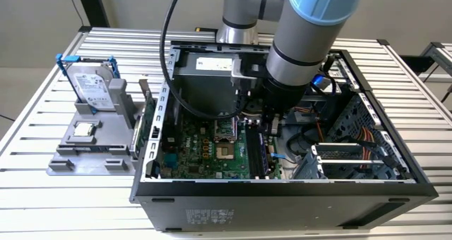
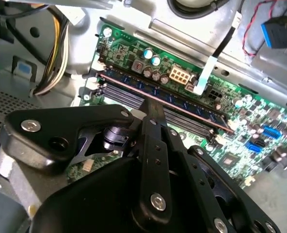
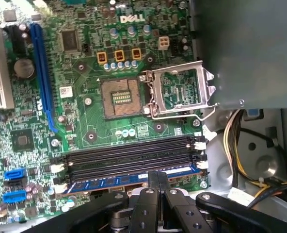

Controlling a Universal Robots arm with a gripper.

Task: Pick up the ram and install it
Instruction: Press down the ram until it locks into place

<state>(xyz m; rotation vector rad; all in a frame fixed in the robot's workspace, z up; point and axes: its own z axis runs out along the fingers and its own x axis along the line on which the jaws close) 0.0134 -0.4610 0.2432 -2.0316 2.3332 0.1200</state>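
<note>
The ram (image 3: 109, 182) is a long blue stick standing on edge in the outermost of several black memory slots on the motherboard (image 3: 85, 121). In the second wrist view the ram (image 2: 187, 109) runs along the slot beside the board's edge. My gripper (image 3: 158, 177) is shut, its two narrow fingers pressed together. The tips are right at the ram's top edge near its middle, and nothing is held between them. In the exterior view the gripper (image 1: 270, 130) reaches down into the open computer case (image 1: 395, 181), just above the ram (image 1: 255, 152).
The processor socket (image 3: 121, 97) lies open with its metal frame flipped up. Yellow and black cables (image 3: 231, 141) hang beside the slots. Outside the case, a grey stand (image 1: 84, 155) holds a hard drive with blue handles (image 1: 92, 86) and a square silver chip (image 1: 84, 127).
</note>
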